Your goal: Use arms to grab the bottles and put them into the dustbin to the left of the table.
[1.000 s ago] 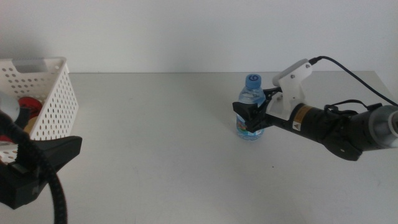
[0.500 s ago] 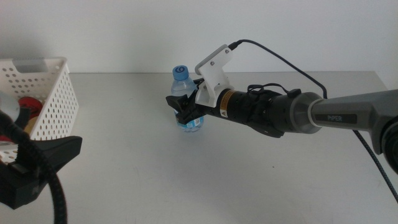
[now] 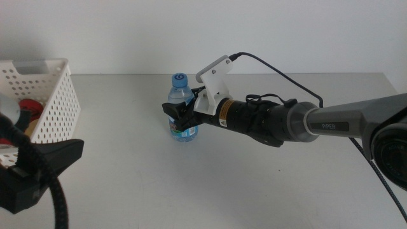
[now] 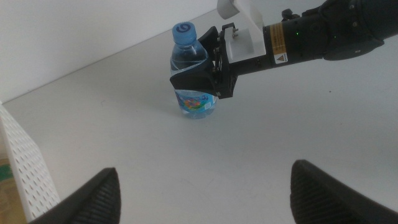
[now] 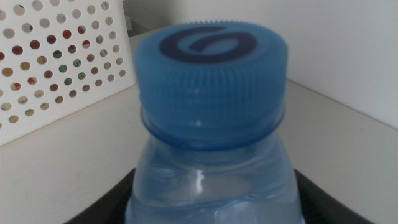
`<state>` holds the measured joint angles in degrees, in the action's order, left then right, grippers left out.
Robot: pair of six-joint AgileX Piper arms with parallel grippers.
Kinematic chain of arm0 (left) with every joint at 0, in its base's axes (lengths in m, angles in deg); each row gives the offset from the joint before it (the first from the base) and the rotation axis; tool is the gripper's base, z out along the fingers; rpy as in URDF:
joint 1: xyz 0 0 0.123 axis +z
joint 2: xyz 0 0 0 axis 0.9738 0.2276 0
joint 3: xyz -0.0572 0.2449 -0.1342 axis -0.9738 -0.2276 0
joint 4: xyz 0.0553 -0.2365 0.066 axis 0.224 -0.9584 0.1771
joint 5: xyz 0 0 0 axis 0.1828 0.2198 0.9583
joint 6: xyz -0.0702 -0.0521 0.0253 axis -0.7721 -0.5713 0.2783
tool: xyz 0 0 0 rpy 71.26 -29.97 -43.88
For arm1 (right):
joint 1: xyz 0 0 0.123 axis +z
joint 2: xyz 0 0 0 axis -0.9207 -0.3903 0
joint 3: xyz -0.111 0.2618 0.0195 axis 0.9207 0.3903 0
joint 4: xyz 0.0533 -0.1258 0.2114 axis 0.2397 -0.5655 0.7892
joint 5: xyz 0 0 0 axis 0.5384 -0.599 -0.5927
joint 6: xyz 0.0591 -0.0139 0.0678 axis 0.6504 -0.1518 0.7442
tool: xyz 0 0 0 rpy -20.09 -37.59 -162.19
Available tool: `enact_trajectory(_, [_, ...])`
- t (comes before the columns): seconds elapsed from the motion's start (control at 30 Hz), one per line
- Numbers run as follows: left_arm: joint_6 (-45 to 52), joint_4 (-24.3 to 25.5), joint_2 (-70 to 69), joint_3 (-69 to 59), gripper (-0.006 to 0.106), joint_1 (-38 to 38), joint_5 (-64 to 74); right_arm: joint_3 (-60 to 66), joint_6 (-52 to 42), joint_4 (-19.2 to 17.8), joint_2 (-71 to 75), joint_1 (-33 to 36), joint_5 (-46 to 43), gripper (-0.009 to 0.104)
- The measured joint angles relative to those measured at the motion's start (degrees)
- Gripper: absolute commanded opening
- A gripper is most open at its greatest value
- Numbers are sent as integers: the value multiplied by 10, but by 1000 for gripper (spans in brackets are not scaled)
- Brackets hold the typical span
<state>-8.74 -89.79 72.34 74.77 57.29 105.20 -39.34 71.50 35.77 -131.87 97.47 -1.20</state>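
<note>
While the left gripper [image 3: 38, 172] waits raised high at the near left corner of the table [image 3: 127, 178], its jaws spread wide apart with nothing between them, the right arm [image 3: 299, 122] reaches in from the right side across the middle of the tabletop. The right gripper [image 3: 180, 117] is clamped around the body of the small clear water bottle [image 3: 180, 107], which stands upright with its blue cap [image 3: 180, 79] on top; whether its base rests on the surface or hangs just above it is hard to tell. From the left wrist camera the bottle [image 4: 191, 74] shows a coloured label low on its body, with the dark jaws closed around its middle. The right wrist camera looks straight at the cap [image 5: 211, 74] from very near. The white perforated bin [image 3: 54, 95] sits at the far left, well apart from the bottle, and something red shows inside it.
</note>
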Motion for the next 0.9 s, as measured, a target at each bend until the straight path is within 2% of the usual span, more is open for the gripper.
enact_trajectory(0.1, [0, 0, 0, 0, 94, 0, 0, 0, 4, 0, 0, 0, -2, 10])
enact_trajectory(0.13, [0, 0, 0, 0, 94, 0, 0, 0, 5, 0, -1, 0, -2, 16])
enact_trajectory(0.17, [0, 0, 0, 0, 94, 0, 0, 0, 5, 0, -1, 0, -3, 60])
enact_trajectory(0.3, [0, 0, 0, 0, 94, 0, 0, -2, 6, -1, 0, 0, -15, 80])
enact_trajectory(0.4, [0, 0, 0, 0, 94, 0, 0, -3, 14, -5, 7, 0, -22, 81])
enact_trajectory(0.53, [0, 0, 0, 0, 94, 0, 0, -3, 53, -25, 24, 0, -20, 77])
enact_trajectory(0.7, [0, 0, 0, 0, 94, 0, 0, -3, 86, -66, 65, 0, 21, 70])
enact_trajectory(0.9, [0, 0, 0, 0, 94, 0, 0, -3, 96, -79, 128, 0, 70, 69])
